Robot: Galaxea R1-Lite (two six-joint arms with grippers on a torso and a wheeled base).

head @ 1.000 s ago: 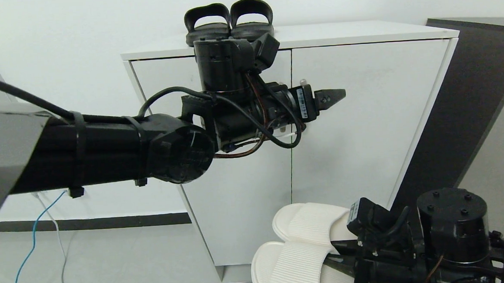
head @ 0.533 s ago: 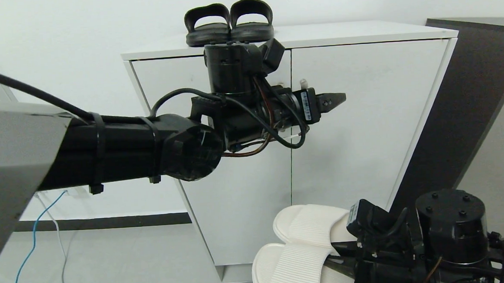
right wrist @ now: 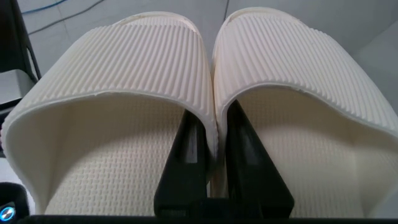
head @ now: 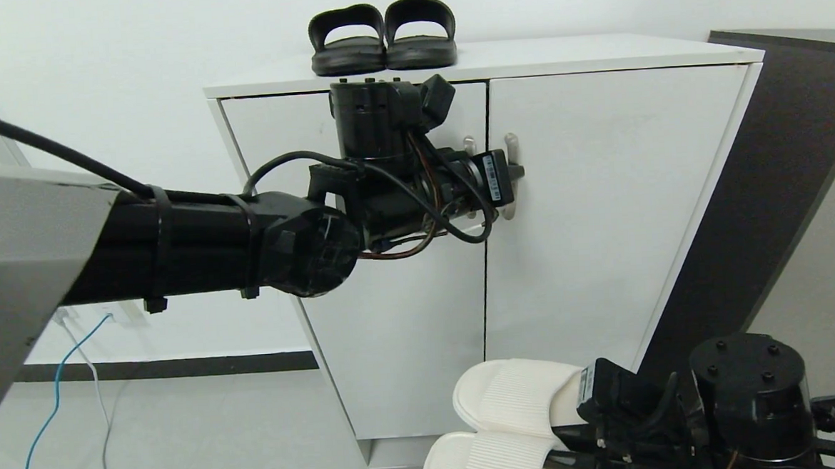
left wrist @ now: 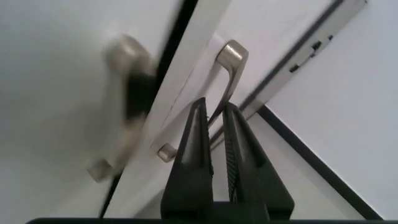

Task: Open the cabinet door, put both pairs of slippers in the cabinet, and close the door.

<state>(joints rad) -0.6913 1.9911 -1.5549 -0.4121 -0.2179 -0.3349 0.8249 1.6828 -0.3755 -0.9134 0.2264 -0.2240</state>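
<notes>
A pair of black slippers stands on top of the white cabinet, whose two doors look closed. My left gripper is at the right door's metal handle. In the left wrist view the handle runs down between the fingers of that gripper, which is shut on it. The other door's handle is beside it. Low in front of the cabinet, my right gripper is shut on the adjoining inner walls of the white slippers, holding the pair together.
A dark grey panel stands against the cabinet's right side. A blue cable hangs down to the grey floor at the left. The white wall is behind the cabinet.
My left gripper has moved in to the cabinet front and closed on the right door's handle. The white slippers in my right gripper sit slightly lower in the picture.
</notes>
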